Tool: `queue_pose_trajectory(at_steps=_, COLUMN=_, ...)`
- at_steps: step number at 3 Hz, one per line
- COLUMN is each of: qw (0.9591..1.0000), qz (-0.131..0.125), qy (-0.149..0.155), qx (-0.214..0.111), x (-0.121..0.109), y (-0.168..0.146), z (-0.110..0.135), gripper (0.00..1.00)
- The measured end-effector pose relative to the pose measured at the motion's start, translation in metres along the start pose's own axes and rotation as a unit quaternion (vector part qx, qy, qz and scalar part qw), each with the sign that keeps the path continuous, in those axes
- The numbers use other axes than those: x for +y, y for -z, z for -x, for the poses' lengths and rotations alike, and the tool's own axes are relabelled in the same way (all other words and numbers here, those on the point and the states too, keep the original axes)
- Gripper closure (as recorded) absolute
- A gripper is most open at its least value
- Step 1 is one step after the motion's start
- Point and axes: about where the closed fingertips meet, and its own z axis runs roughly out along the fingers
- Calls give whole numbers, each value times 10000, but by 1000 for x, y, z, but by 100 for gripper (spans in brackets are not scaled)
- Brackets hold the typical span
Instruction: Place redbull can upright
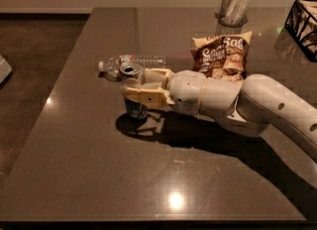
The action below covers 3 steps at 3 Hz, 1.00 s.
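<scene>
The redbull can stands upright near the middle left of the dark table; its silver top with pull tab faces up and its blue lower part shows under the fingers. My gripper reaches in from the right and is shut on the can, its tan fingers wrapping the can's upper half. The can's base is at the table surface, over its shadow. Much of the can's body is hidden by the fingers.
A clear plastic water bottle lies on its side just behind the can. A brown chip bag lies behind my arm. A clear cup stands at the back and a black wire basket at the far right.
</scene>
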Motion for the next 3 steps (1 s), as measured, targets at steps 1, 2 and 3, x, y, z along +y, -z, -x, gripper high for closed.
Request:
queue_pose_trajectory(at_steps=1, qw=9998, qz=50, qy=167, qx=-44, x=0, y=3, z=-3, gripper=75)
queue_pose_trajectory(at_steps=2, qw=9998, qz=66, qy=164, qx=-41, x=1, y=1, z=-2, gripper=53)
queue_pose_trajectory(at_steps=3, qw=9998, qz=86, qy=170, qx=-39, x=3, y=-1, z=-2, gripper=30)
